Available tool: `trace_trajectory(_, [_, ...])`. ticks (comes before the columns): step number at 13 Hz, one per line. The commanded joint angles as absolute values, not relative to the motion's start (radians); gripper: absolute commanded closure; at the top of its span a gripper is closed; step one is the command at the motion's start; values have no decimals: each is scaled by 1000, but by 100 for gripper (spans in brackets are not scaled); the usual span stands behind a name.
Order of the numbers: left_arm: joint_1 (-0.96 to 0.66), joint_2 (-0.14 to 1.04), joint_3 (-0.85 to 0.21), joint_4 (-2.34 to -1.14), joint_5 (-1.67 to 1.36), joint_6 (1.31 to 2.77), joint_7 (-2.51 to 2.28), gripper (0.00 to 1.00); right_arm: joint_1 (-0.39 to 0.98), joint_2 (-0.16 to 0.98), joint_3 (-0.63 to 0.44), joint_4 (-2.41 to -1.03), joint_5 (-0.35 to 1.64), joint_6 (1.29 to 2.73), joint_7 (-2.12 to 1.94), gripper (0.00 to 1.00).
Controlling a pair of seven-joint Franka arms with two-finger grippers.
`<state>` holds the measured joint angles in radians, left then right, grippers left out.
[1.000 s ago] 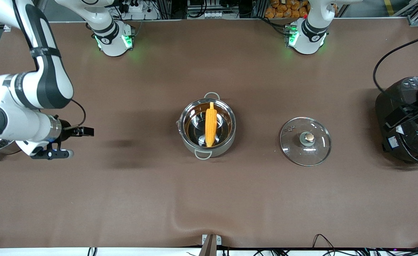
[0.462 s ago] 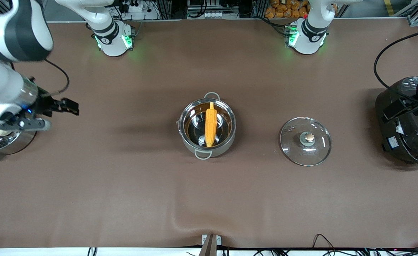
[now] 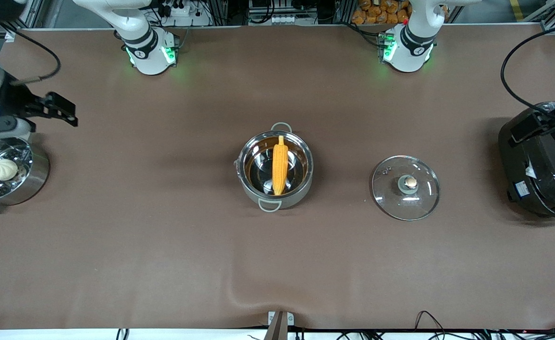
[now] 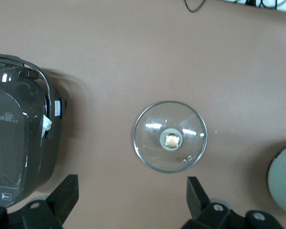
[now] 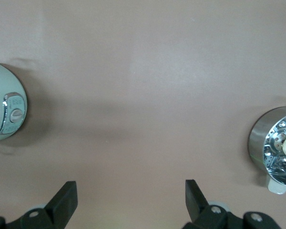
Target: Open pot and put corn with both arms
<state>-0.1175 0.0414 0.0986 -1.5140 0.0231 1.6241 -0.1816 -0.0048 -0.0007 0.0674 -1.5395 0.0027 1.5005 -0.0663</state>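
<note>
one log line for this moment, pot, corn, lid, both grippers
pot: open | corn: in pot | lid: on table beside pot | left gripper: open, above lid | right gripper: open, over bare table

A steel steamer pot [image 3: 10, 177] sat at the right arm's end of the brown table [image 3: 164, 255], a white bun [image 3: 3, 168] inside it. A big black cooker [image 3: 542, 165] stood at the left arm's end.

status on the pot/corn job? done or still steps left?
Looks done. The pot is open: its glass lid lies flat on the table beside it, toward the left arm's end. The corn lies inside the pot. Nothing is in hand: the right gripper is open and empty above the table near the steamer pot; the left gripper is open, high over the table near the black cooker. Nothing visibly left.
</note>
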Motion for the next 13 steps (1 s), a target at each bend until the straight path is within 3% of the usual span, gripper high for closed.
trace_trajectory(1, [-109,-1,69,-1555,18,1580,-146,0,-18,8,66,-1496,-3,1468,-74,0])
trace_trajectory(5, [-109,-26,0,-1608,23,1588,-160,0,-31,6,49,-1494,-2,1471,-72,0])
trace_trajectory(13, [-112,-26,0,-1560,18,1540,-138,0,-38,-9,52,-1496,-5,1465,-69,0])
